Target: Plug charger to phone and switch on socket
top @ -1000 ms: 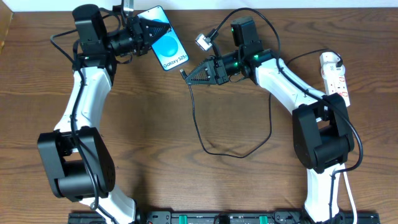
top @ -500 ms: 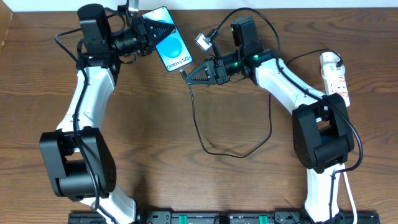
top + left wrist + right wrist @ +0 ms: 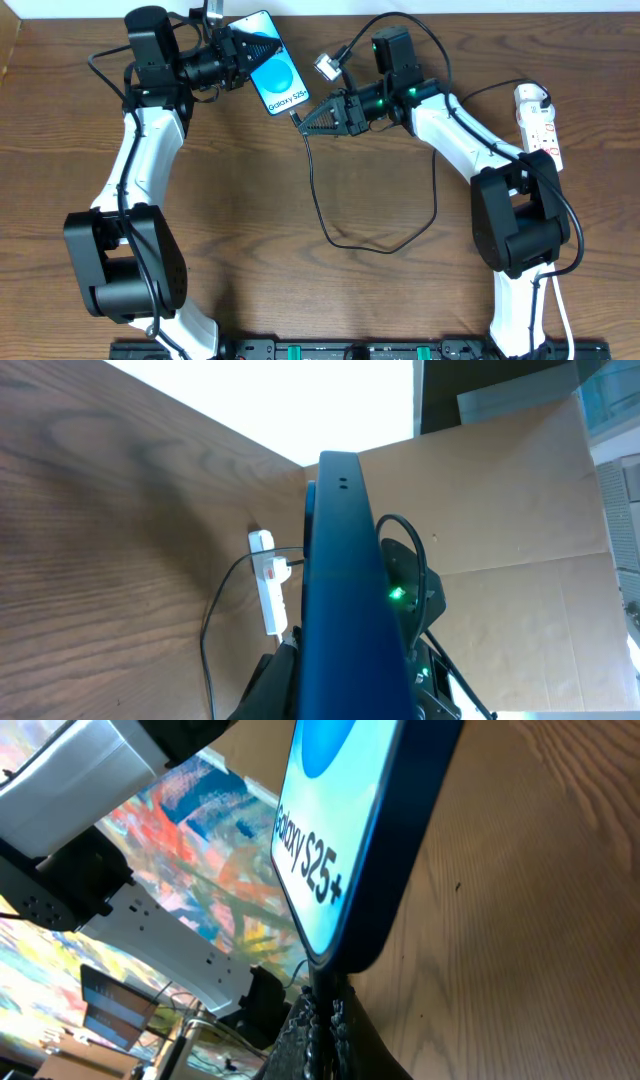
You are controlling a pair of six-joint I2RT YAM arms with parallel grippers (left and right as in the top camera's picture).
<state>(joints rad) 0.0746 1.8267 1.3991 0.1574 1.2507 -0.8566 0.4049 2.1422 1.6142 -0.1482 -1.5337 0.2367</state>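
Note:
The phone (image 3: pixel 274 70) is held off the table at the back, blue screen up and tilted, with my left gripper (image 3: pixel 243 50) shut on its upper end. From the left wrist the phone (image 3: pixel 345 580) shows edge-on between the fingers of the left gripper (image 3: pixel 345 698). My right gripper (image 3: pixel 305 118) is shut on the charger connector (image 3: pixel 295 116), right at the phone's lower edge. The right wrist view shows the right gripper (image 3: pixel 322 1012) holding the tip (image 3: pixel 324 982) at the phone's edge; I cannot tell whether it is seated. The socket (image 3: pixel 538 122) lies at the right.
The black charger cable (image 3: pixel 330 232) loops over the middle of the table and runs back to a white plug (image 3: pixel 531 98) in the socket (image 3: pixel 268 588). A small silver camera sits on the right wrist. Brown cardboard (image 3: pixel 500 490) stands behind the table.
The left arm brought the phone a little to the right and down, toward the right gripper's tip. In the last half second nothing moved.

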